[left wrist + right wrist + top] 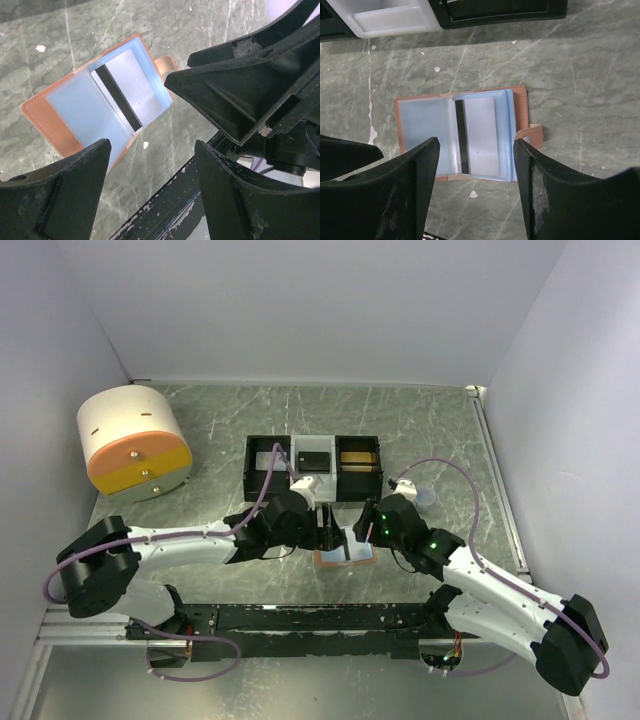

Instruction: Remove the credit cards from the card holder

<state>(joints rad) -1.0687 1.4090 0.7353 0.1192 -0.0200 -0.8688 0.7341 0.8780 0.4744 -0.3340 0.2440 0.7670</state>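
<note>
The left claw point(152, 165) and right claw point(476, 150), both released, hover over the open card holder point(420, 125) with one card point(482, 135) inside, by the counter's point(570, 60) near edge.

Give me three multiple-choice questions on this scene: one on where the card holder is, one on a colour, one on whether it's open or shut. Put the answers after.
1. Where does the card holder lie?
A. on the table, on the arms' side of the tray
B. inside the tray's white compartment
C. under the tray

2. What colour is the stripe on the card showing in it?
A. red
B. gold
C. black

3. How is the card holder?
A. folded shut
B. lying open and flat
C. standing on edge

Answers:
1 A, the top view shows it on the bare table between the tray and the arm bases.
2 C, the right wrist view shows a black stripe along the pale card.
3 B, both light blue inner pockets face up.
</note>
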